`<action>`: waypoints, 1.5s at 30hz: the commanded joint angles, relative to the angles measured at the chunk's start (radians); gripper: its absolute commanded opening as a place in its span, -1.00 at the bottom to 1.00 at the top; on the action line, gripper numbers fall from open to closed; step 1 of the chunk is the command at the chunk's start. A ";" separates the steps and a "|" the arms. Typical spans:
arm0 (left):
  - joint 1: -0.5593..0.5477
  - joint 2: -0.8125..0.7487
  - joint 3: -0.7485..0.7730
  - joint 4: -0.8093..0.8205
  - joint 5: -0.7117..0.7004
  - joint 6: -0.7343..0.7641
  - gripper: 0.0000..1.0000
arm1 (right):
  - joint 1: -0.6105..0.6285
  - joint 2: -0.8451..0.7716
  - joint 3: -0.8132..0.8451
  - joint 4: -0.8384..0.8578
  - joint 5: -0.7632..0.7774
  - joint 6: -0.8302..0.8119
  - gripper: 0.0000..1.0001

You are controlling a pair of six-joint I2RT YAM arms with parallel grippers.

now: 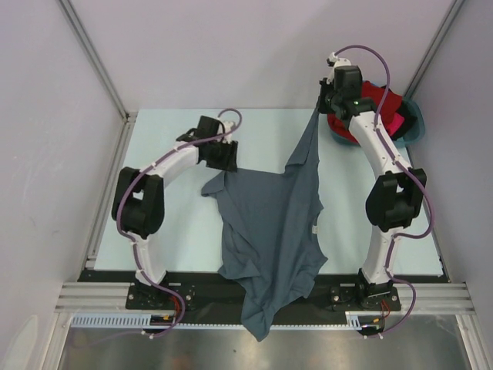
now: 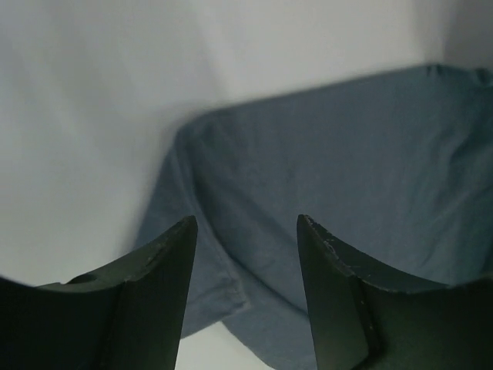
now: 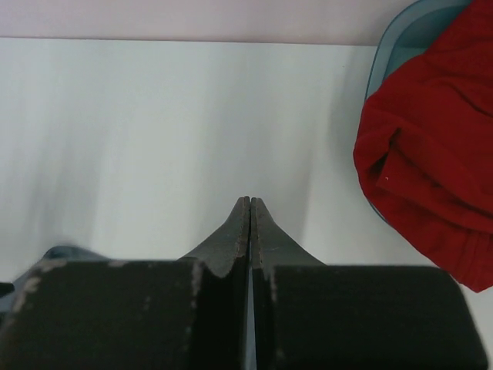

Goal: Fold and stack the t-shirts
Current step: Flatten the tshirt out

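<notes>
A large slate-grey t-shirt [image 1: 269, 223] lies spread over the middle of the table, its small white neck label [image 1: 315, 229] showing near its right edge. One end of it is drawn up into a taut strip that reaches my right gripper [image 1: 322, 104]. That gripper [image 3: 251, 200] is shut, with a bit of grey cloth [image 3: 65, 253] showing below it. My left gripper [image 1: 223, 159] hovers just above the shirt's left sleeve. Its jaws [image 2: 246, 223] stand open over the grey t-shirt [image 2: 347, 154] with nothing between them. A red t-shirt [image 3: 431, 139] and a pink one [image 1: 399, 122] lie in the basin.
The teal basin [image 1: 417, 123] stands at the back right corner, right beside my right arm. The grey shirt's lower end [image 1: 258, 327] hangs over the table's near edge between the arm bases. Walls and frame posts close in the left, back and right.
</notes>
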 commanded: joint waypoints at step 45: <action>-0.078 -0.003 0.030 -0.035 -0.639 0.179 -0.99 | -0.085 -0.194 -0.069 0.042 0.004 -0.036 -1.00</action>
